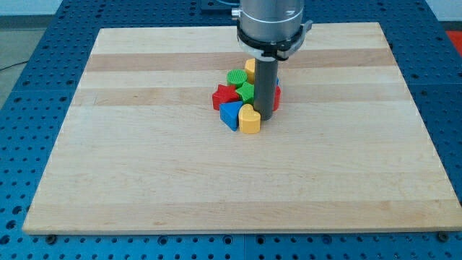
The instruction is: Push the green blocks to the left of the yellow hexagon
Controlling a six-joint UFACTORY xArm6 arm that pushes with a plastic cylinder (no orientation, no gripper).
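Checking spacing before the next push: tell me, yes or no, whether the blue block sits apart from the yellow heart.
No: the blue block touches the yellow heart on its left, with my tip just right of the heart.

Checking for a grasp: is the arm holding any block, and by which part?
Nothing is held. My tip is a bare rod end, standing at the right edge of the block cluster, beside the yellow heart block.
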